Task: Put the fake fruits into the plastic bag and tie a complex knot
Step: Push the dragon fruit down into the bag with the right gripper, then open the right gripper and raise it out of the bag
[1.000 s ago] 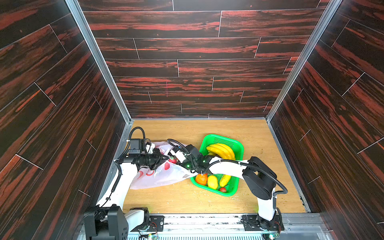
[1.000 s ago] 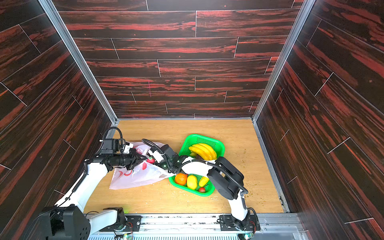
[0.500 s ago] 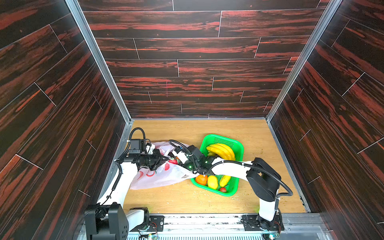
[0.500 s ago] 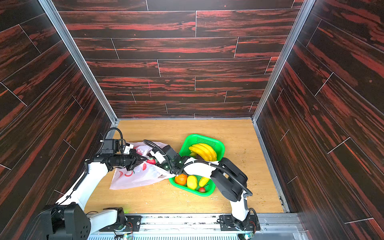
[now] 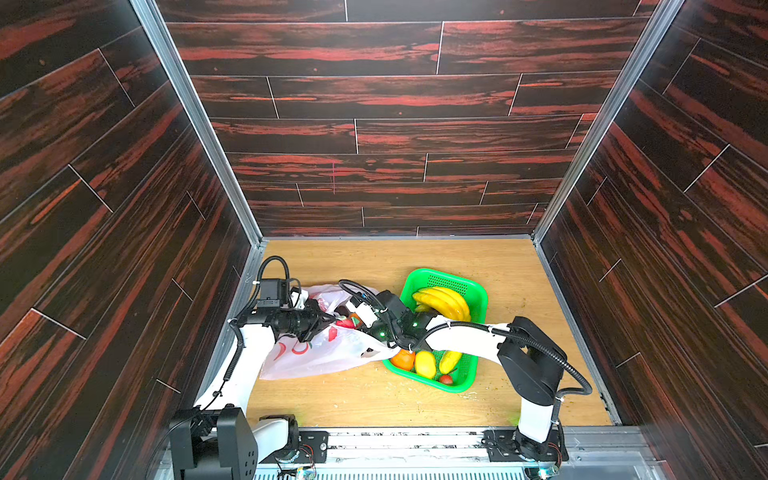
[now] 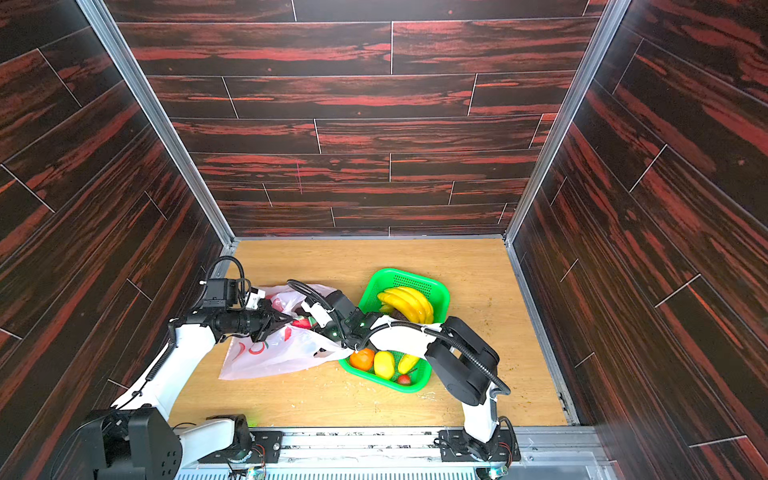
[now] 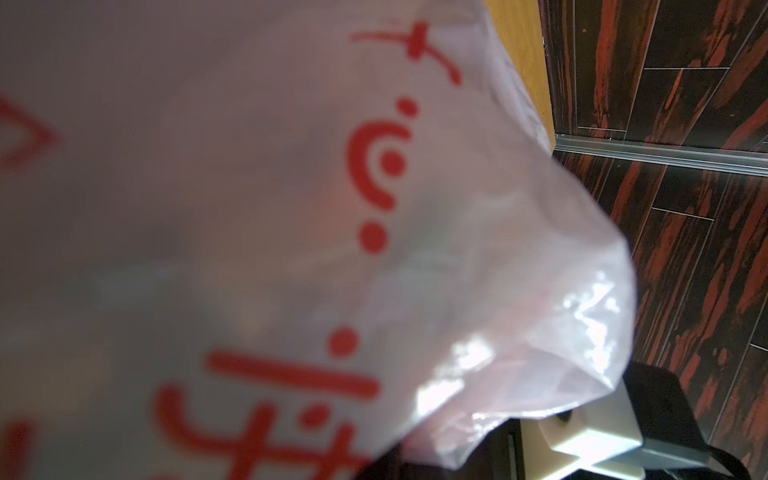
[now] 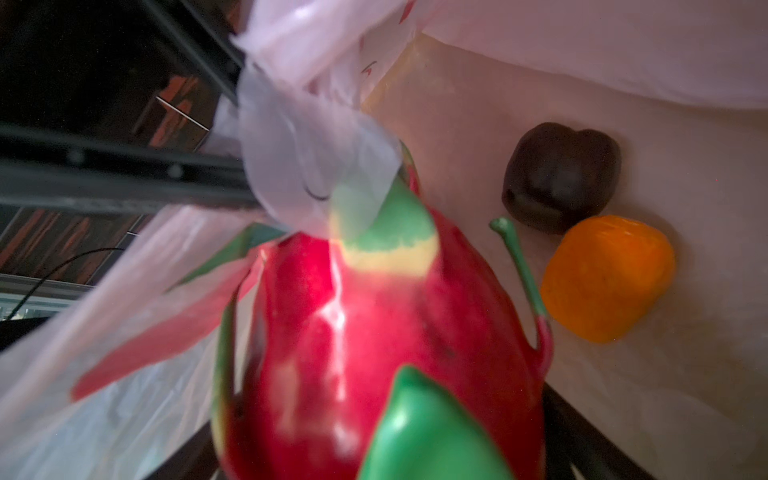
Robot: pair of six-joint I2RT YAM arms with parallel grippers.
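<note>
green basket (image 5: 449, 279) on wooden table (image 5: 374, 257)

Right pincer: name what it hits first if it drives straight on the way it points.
The right pincer carries the dragon fruit, whose tip looks pressed against bunched film of the bag; that film comes first, though depth is unclear.

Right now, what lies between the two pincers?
The red dragon fruit, at the open mouth of the plastic bag: the right pincer holds it, the left pincer pinches the bag's rim. Both top views show this.
</note>
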